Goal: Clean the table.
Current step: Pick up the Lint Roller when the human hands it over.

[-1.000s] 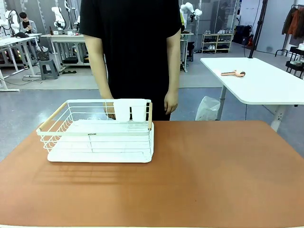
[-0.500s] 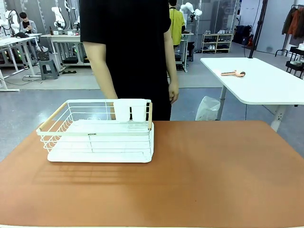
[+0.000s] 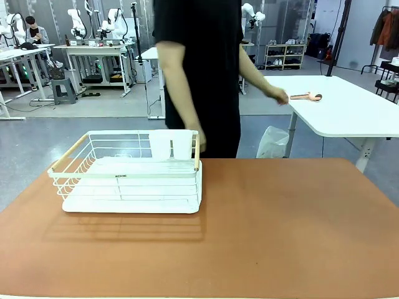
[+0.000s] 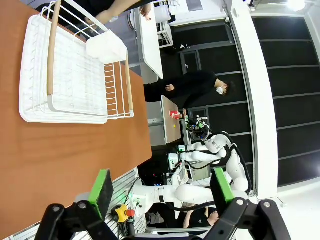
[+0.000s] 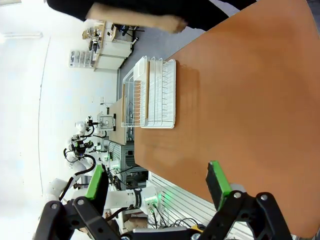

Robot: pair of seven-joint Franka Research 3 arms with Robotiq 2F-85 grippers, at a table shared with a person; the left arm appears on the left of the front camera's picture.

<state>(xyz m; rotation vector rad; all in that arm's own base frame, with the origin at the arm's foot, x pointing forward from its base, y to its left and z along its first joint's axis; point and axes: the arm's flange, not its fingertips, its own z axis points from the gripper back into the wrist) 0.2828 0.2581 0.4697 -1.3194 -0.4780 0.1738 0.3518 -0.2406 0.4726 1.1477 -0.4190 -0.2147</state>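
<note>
The table is a wide terracotta top; a white wire dish rack with wooden handles stands on its left part. A person in a black shirt stands at the far edge, one hand stretched to a pinkish utensil on a white side table. In the left wrist view my left gripper is open above the table, with the rack farther off. My right gripper is also open, high over the table, and the rack is far from it.
A white cutlery holder hangs on the rack's far side, close to the person's other hand. A white bag sits on the floor beyond the table. Workbenches stand in the background.
The person has stepped to the right and reached an arm out to the utensil on the white side table. The rack has stayed put.
</note>
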